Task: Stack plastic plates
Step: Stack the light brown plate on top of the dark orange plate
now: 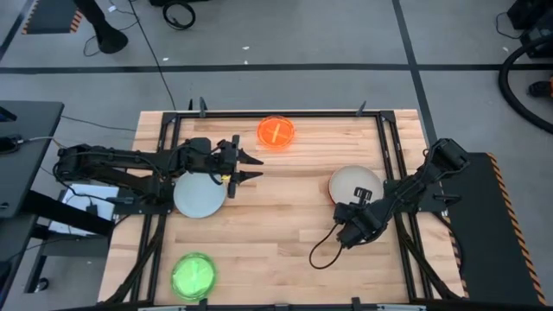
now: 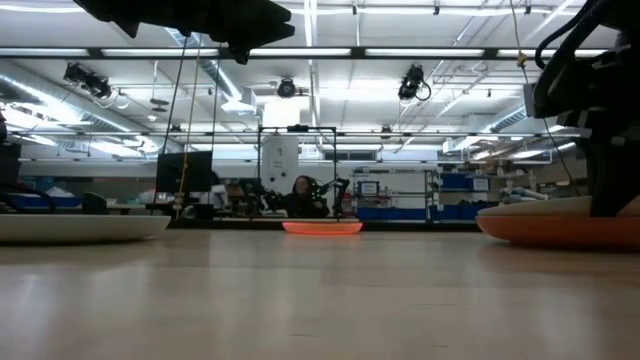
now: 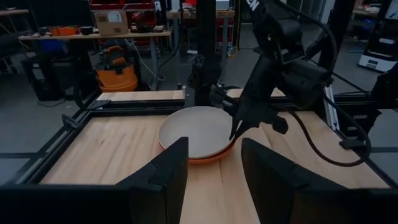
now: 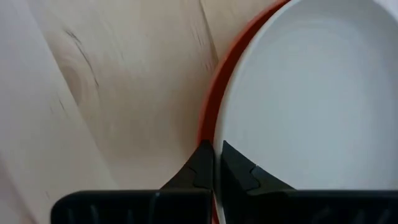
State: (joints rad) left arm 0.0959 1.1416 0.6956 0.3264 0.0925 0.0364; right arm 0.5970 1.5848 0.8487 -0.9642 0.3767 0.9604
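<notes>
An off-white plate [image 1: 356, 180] sits nested in a rust red-orange plate [image 4: 211, 99] at the table's right. My right gripper [image 1: 348, 212] is at their near rim, shut on it. My left gripper [image 1: 259, 167] hovers open above the table's middle-left and touches nothing. A pale blue plate [image 1: 200, 196] lies flat just near-left of it. A neon orange plate [image 1: 276, 132] lies near the far edge, and a neon green one [image 1: 193, 275] at the near-left corner. The left wrist view looks across at the stacked pair [image 3: 196, 127] and the right arm. My right gripper [image 4: 215, 163] pinches the near rim [image 4: 219, 134] of the off-white plate, one finger [image 4: 236, 168] inside the bowl and one [image 4: 200, 165] outside over the rust plate's rim. The fingers point down from above. The rust plate rests flat on the table [image 2: 560, 232], the off-white one tipped in it.
A black metal frame [image 1: 387, 155] runs along the table's left, far and right sides. A black cable [image 1: 321, 252] loops on the wood below the right gripper. Bare wood [image 1: 285, 233] lies in the middle and near right. Workbenches and a person show far behind the table.
</notes>
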